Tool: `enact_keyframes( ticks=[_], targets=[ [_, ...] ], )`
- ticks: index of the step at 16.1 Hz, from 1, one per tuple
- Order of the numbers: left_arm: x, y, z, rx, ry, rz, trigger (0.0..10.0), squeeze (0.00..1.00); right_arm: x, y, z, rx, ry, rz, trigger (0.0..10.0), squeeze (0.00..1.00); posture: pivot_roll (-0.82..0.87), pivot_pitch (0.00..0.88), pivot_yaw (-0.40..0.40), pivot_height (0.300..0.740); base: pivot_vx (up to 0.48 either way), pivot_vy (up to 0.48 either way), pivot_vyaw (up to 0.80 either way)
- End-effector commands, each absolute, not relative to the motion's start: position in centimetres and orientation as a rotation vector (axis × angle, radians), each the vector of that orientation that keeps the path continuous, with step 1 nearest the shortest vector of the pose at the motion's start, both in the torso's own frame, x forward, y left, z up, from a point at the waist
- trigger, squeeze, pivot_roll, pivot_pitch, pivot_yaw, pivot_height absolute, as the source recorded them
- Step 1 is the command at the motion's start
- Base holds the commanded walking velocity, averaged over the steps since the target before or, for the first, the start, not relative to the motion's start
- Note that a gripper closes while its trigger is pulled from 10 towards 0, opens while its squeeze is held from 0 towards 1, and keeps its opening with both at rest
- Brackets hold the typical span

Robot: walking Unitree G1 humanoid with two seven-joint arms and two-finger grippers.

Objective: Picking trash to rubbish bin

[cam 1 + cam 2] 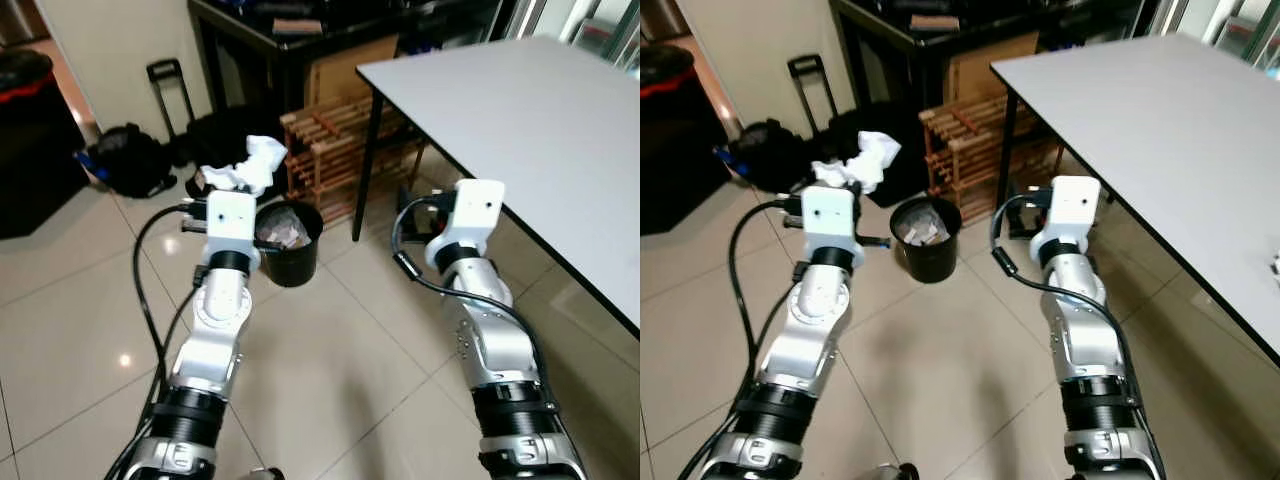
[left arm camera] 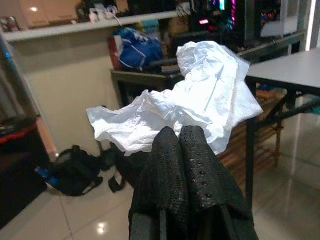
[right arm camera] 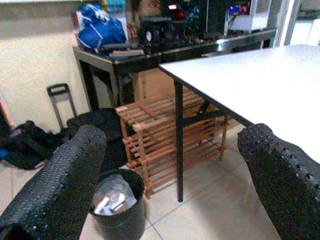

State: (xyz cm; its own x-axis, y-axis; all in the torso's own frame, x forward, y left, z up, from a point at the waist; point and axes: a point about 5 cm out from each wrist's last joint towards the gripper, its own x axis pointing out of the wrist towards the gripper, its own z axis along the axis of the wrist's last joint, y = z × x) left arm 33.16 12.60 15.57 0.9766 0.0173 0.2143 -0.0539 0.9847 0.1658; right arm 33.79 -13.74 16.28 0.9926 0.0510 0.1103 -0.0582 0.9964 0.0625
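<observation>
Left gripper (image 2: 179,137) fingers pinched together on a crumpled white tissue (image 2: 190,107), held up in the air just beside the black bin (image 1: 290,243) on the floor. Right gripper (image 3: 172,170) spread wide, holding nothing, near the white table (image 1: 530,120).

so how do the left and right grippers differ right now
The left gripper has its fingers pressed shut on a crumpled white tissue; the right gripper is spread wide open and holds nothing. The left gripper is raised beside the black bin, while the right gripper sits further over, by the white table. Both have black textured fingers and are held up in front of the robot.
</observation>
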Motion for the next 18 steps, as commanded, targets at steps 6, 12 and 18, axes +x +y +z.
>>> enact_keyframes(
  ticks=[6,12,18],
  targets=[
    [33.26,13.04,15.38,0.18,-0.193,0.038,10.0,0.0,33.74,-13.55,16.19,0.083,-0.097,0.066,10.0,0.0,-0.05,0.113,0.023,0.74,0.341,0.0,0.0],
    [33.26,12.96,15.46,0.18,-0.193,0.033,10.0,0.0,33.72,-13.53,16.13,0.085,-0.095,0.068,10.0,0.0,-0.05,0.111,0.024,0.74,0.344,0.0,0.0],
    [33.29,13.02,15.43,0.181,-0.192,0.034,10.0,0.0,33.68,-13.26,16.03,0.083,-0.091,0.083,10.0,0.0,-0.04,0.105,0.026,0.74,0.346,0.0,0.0]
  ],
)
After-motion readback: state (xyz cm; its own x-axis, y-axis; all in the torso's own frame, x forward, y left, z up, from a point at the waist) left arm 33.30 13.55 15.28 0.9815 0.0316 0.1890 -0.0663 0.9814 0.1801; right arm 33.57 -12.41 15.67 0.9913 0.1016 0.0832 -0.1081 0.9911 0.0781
